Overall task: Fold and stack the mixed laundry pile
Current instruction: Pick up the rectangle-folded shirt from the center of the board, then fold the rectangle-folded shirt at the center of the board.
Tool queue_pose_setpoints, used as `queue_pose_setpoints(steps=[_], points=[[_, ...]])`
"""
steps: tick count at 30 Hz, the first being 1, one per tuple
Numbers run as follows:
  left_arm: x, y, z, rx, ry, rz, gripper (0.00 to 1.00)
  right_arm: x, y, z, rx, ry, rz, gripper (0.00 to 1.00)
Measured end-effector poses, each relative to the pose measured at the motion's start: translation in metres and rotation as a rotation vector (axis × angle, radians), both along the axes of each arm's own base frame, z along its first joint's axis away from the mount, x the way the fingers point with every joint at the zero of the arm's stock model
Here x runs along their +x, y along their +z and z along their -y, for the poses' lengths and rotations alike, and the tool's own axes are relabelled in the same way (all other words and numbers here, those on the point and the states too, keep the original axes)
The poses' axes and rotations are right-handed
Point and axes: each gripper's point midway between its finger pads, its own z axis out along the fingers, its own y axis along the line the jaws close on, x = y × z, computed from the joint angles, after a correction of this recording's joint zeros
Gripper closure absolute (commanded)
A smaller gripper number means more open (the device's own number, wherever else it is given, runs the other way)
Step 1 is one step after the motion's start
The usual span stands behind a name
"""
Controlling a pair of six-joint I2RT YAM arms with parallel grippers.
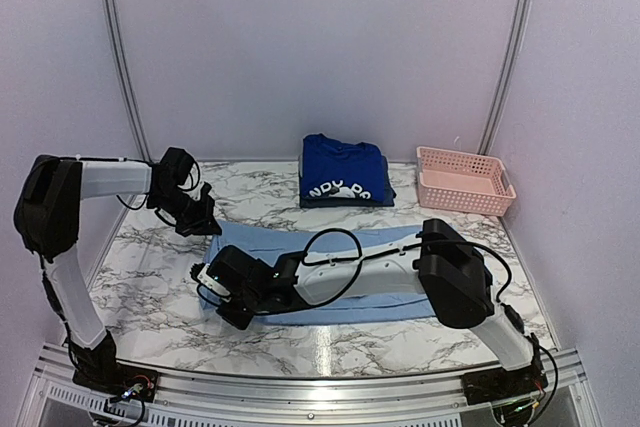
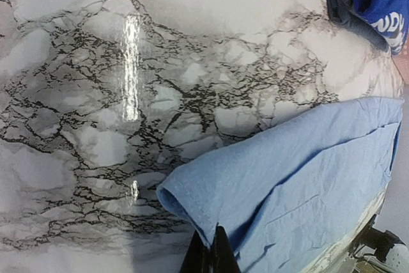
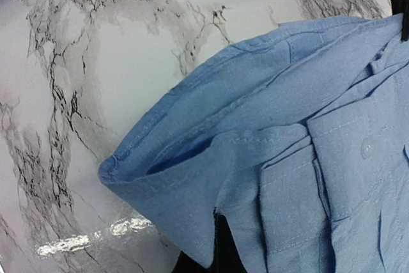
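A light-blue collared shirt (image 1: 390,272) lies spread across the middle of the marble table. My left gripper (image 1: 207,224) is shut on its far left corner, and in the left wrist view the cloth (image 2: 281,177) is pinched at the fingertips of the left gripper (image 2: 216,241). My right gripper (image 1: 215,285) is shut on the near left corner; the right wrist view shows the hem and button placket of the shirt (image 3: 268,158) in front of the right gripper (image 3: 220,228). Behind it sits a folded stack topped by a royal-blue T-shirt (image 1: 343,172) with white lettering.
A pink lattice basket (image 1: 464,179) stands at the back right of the table. The right arm reaches leftward over the shirt. Bare marble (image 1: 140,277) lies to the left of the shirt.
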Motion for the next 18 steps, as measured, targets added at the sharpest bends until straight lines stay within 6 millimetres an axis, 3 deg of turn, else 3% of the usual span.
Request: queue_pose_setpoints(steps=[5,11,16,18], points=[[-0.002,0.025,0.002,-0.031,0.001,0.038,1.0,0.003,0.009,-0.006,0.054,-0.003,0.009,1.0],[-0.003,0.048,0.011,-0.088,-0.003,0.05,1.0,0.008,0.041,0.013,0.148,-0.041,0.007,1.0],[0.011,0.081,0.03,-0.143,-0.023,0.108,1.0,0.015,0.075,0.027,0.254,-0.09,0.002,1.0],[0.011,0.096,0.047,-0.165,-0.054,0.136,1.0,0.016,0.081,0.035,0.279,-0.109,-0.003,1.0]])
